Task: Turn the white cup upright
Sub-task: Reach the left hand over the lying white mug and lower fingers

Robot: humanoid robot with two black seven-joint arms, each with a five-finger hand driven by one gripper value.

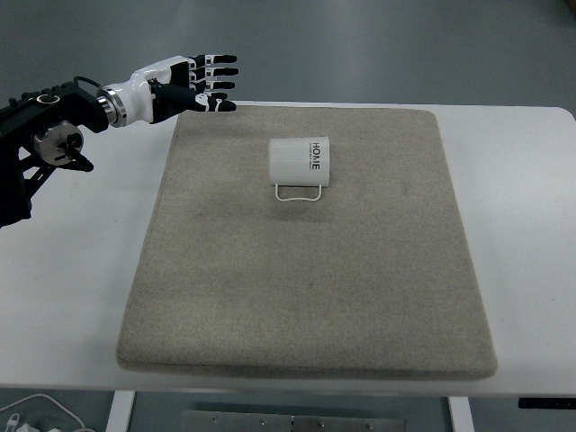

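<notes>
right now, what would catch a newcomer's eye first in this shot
The white cup lying on its side near the back middle of the grey mat, its wire handle toward the camera. Next, the left hand, fingers spread and holding nothing, just past the mat's back left corner, well apart from the cup.

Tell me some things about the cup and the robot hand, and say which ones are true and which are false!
1. The white cup is lying on its side on the grey mat. True.
2. The left hand is holding the cup. False: it is up by the mat's far left corner, apart from the cup, fingers spread and empty.
3. The cup's handle points toward the near edge of the mat. True.
4. The cup sits on the bare white table, off the mat. False: it is on the mat, in its far half.
5. Two robot hands show. False: only the left one does.
</notes>
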